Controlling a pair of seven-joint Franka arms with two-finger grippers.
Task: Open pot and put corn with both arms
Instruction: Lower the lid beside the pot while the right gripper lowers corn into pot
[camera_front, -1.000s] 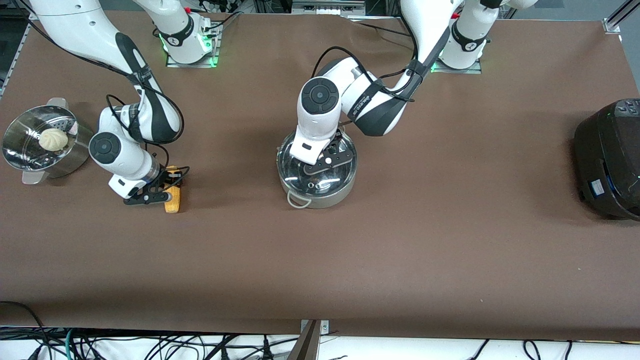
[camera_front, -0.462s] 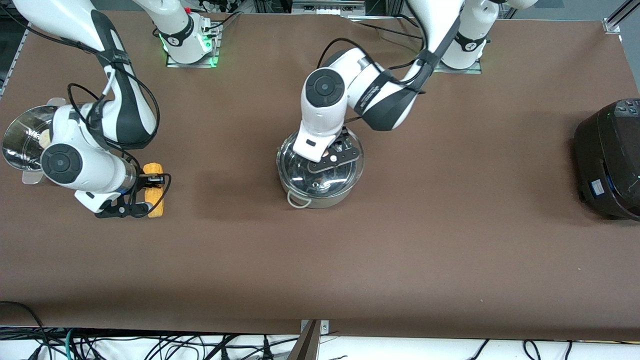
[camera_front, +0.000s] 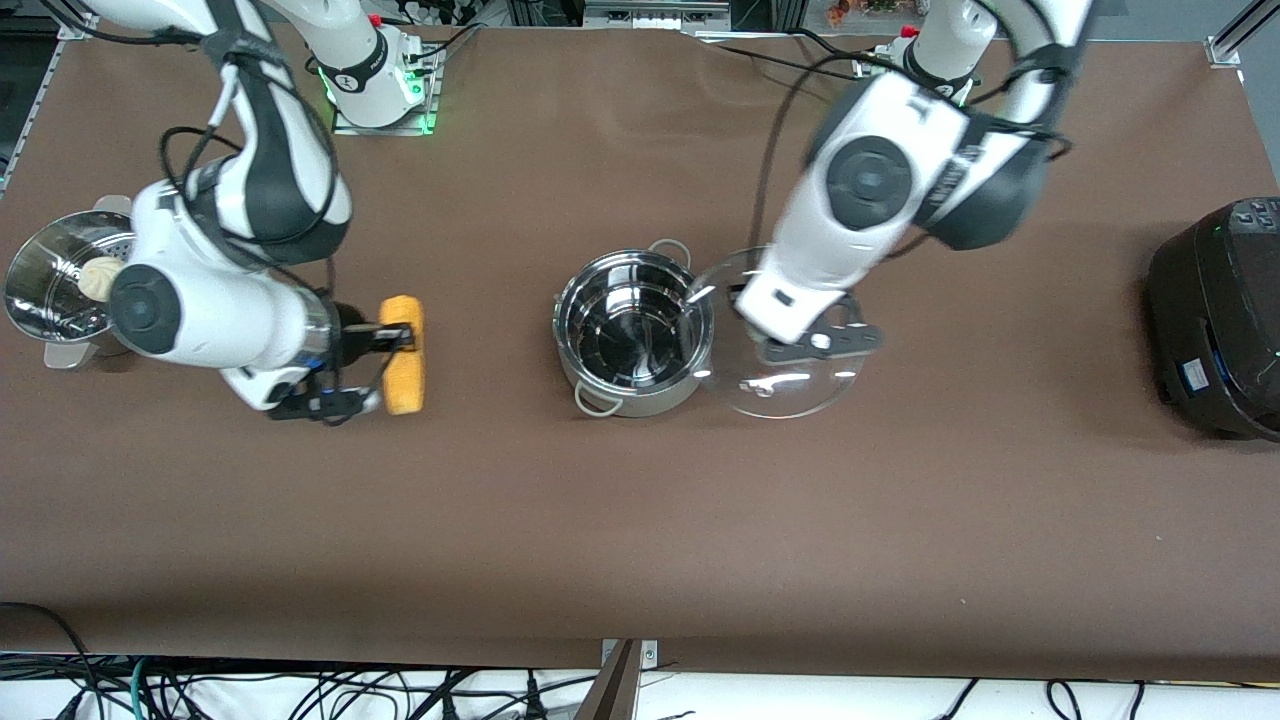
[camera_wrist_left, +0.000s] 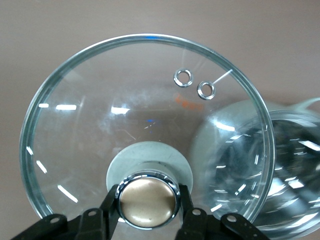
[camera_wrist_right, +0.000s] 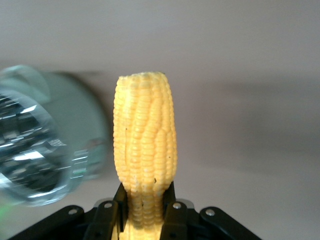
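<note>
One shiny round stainless-steel pot (camera_front: 633, 335) stands uncovered mid-table, its two loop handles showing. The left gripper (camera_front: 812, 341) pinches the tan knob (camera_wrist_left: 148, 201) of the one round glass lid (camera_front: 775, 385), held in the air just beside the pot toward the left arm's end. The right gripper (camera_front: 385, 337) clamps one yellow-orange corn cob (camera_front: 403, 353) above the table, between the pot and one perforated steel steamer basket (camera_front: 40, 270) holding one white bun (camera_front: 98, 277)

Left arm: reaches from its base toward 7 o'clock in the front view. Left gripper (camera_front: 812, 343), fingers (camera_wrist_left: 111, 199) clamped on the lid knob (camera_wrist_left: 148, 200).
Right arm: elbow bent, wrist pointing to 3 o'clock. Right gripper (camera_front: 392, 340), fingers (camera_wrist_right: 120, 206) clamped on the corn (camera_front: 404, 340), held aloft.
</note>
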